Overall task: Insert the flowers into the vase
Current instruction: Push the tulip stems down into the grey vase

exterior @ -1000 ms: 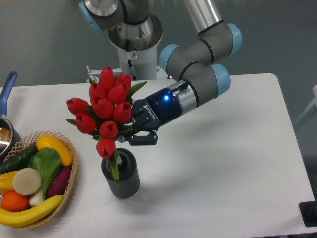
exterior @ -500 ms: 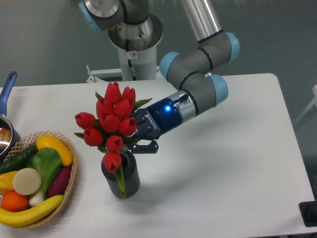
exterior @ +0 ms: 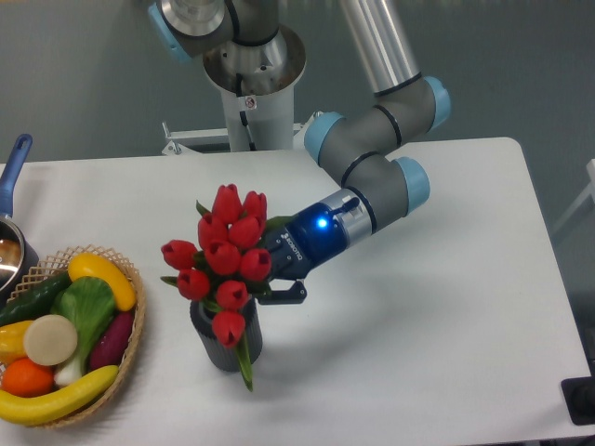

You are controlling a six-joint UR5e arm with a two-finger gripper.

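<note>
My gripper (exterior: 271,279) is clenched around the red tulip bunch (exterior: 223,260), whose stems tilt down-left over the dark ribbed vase (exterior: 223,344) directly beneath; one green leaf hangs outside its rim.

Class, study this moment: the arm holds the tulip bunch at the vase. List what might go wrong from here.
1. A green leaf hangs outside the vase, so the stems may not be fully inside.
2. The tulips lean left, wider than the small vase; on release by the gripper it might tip.
</note>
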